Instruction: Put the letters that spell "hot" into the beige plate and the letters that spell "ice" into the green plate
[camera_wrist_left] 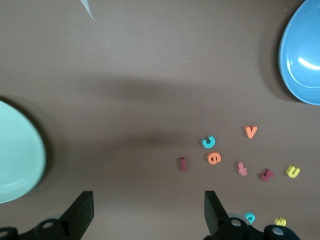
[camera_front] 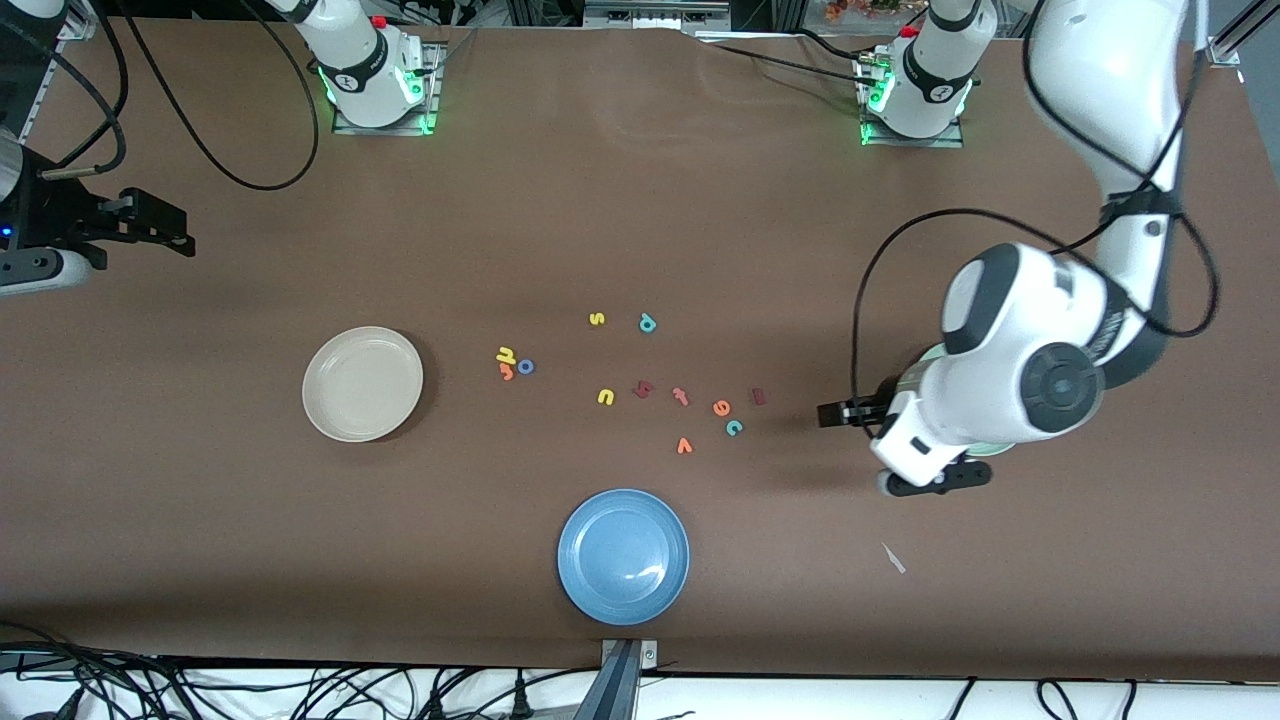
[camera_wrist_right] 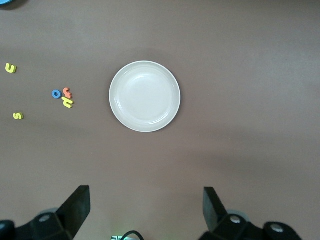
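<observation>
Left gripper [camera_wrist_left: 145, 212]: fingers spread wide, nothing between them, hanging over bare table between the green plate [camera_wrist_left: 17, 152] and the "ice" letters. Right gripper [camera_wrist_right: 145, 210]: also spread wide and empty, parked up high at the right arm's end of the table; that arm waits.

Landmark: blue plate [camera_front: 623, 556], at the table edge nearest the front camera.

- Green plate: farther from the camera than the blue plate, toward the left arm's end; mostly hidden under the left arm in the front view. No letters on the part that shows.
- Beige plate [camera_front: 362, 383]: farther from the camera than the blue plate, toward the right arm's end. Holds nothing.
- Maroon i [camera_front: 759, 397], orange e [camera_front: 721, 407], teal c [camera_front: 734, 428]: loose cluster on the table, farther back than the blue plate, toward the green plate. The e and c lie just beside each other.
- Yellow h [camera_front: 505, 354], orange t [camera_front: 507, 372], blue o [camera_front: 526, 367]: tight cluster on the table, farther back than the blue plate, toward the beige plate.
- Others, on the table between those clusters: orange v [camera_front: 685, 446], pinkish t-like letter [camera_front: 681, 396], dark red letter [camera_front: 642, 389], yellow u [camera_front: 605, 397], yellow s [camera_front: 597, 319], teal p [camera_front: 647, 322].
</observation>
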Controlling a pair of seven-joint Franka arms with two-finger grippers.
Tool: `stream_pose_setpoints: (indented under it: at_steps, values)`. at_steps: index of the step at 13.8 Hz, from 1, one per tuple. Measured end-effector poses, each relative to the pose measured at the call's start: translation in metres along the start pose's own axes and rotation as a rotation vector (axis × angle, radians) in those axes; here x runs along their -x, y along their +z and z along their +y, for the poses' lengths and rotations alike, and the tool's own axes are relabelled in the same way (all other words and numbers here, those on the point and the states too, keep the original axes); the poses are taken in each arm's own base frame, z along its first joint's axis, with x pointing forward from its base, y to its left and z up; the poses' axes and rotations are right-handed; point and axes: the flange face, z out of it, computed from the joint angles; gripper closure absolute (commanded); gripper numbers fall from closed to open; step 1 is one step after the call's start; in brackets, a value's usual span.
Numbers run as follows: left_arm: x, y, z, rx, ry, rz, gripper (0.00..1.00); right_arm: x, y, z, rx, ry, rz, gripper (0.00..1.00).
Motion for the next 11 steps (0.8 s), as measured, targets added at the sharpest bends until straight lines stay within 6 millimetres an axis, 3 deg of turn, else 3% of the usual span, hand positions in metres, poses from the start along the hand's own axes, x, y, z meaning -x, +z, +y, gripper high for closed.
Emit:
stream_pose_setpoints:
  at_steps: [3,8,11]
  values:
    - [0.001,0.048,0.014,-0.007,-0.062,-0.011,0.38,0.0,0.0,0.0,0.0,0.001,0.0,0.0]
    - [0.017,0.114,0.041,-0.035,-0.15,-0.044,0.4,0.0,0.0,0.002,0.0,0.004,0.0,0.0]
    - [0.02,0.155,0.054,-0.039,-0.177,-0.048,0.49,0.0,0.001,0.005,-0.001,0.009,-0.002,0.0]
